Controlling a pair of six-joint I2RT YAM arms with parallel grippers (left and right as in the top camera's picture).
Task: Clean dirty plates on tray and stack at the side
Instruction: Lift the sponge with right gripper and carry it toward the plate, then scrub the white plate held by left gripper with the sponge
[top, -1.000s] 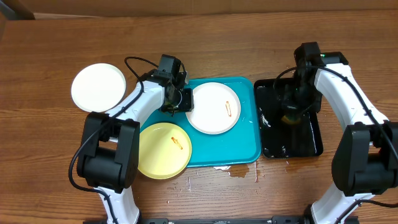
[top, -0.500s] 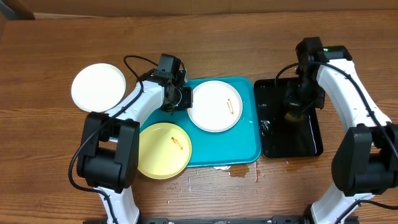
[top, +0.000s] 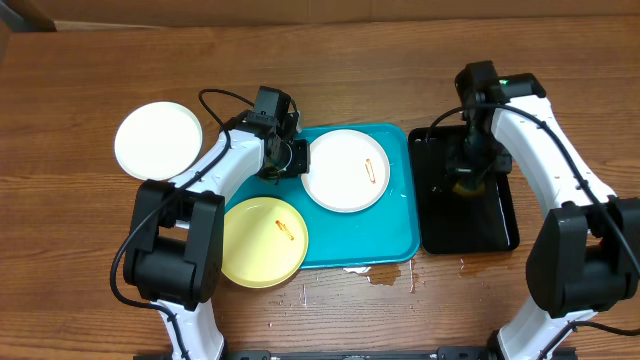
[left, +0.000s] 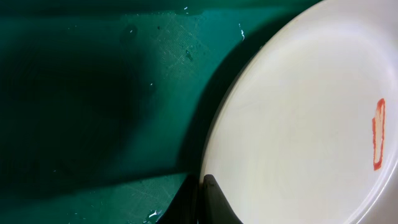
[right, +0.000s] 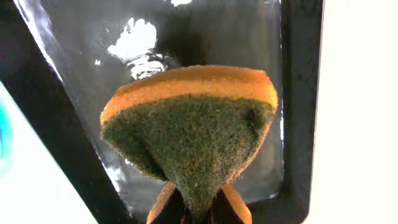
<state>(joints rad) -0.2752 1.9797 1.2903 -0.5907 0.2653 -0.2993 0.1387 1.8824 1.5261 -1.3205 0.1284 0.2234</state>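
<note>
A white plate (top: 344, 171) with a red smear lies on the blue tray (top: 400, 225). The left gripper (top: 288, 160) pinches its rim. A yellow plate (top: 262, 240) sits half on the tray's corner. A second white plate (top: 158, 140) lies on the worktop (top: 100, 260). The right gripper (top: 468, 172) squeezes a sponge (right: 193, 124) over the black tray (top: 500, 225).

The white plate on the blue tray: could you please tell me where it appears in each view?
Overhead: the white plate at centre, on the tray.
Left wrist: it fills the right half.
Right wrist: not in it; only the sponge over the black tray.
Shared landmark: its orange smear.
</note>
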